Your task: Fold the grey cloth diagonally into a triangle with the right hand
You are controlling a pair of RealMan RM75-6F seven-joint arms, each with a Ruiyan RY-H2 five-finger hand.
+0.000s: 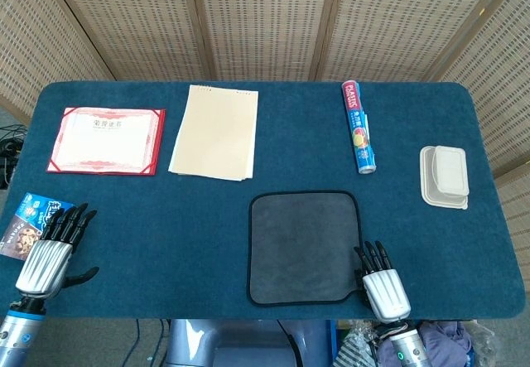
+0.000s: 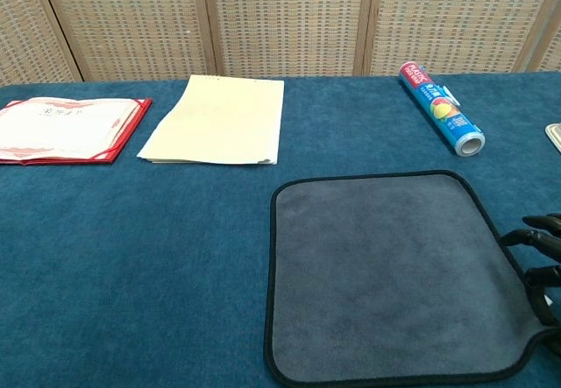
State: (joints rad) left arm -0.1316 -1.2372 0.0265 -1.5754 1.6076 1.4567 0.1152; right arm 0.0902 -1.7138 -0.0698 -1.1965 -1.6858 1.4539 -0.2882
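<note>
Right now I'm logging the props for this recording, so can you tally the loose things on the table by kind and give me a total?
Cloth: 1, the grey cloth.
Paper items: 3, the red certificate, the cream paper stack and the snack packet.
Wrap roll: 1, the blue roll.
Food container: 1, the beige lidded box.
Total: 6.

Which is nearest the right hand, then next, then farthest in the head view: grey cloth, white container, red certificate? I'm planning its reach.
From the right hand:
1. Grey cloth, right beside the hand, on its left.
2. White container, up near the table's right edge.
3. Red certificate, far left side.
</note>
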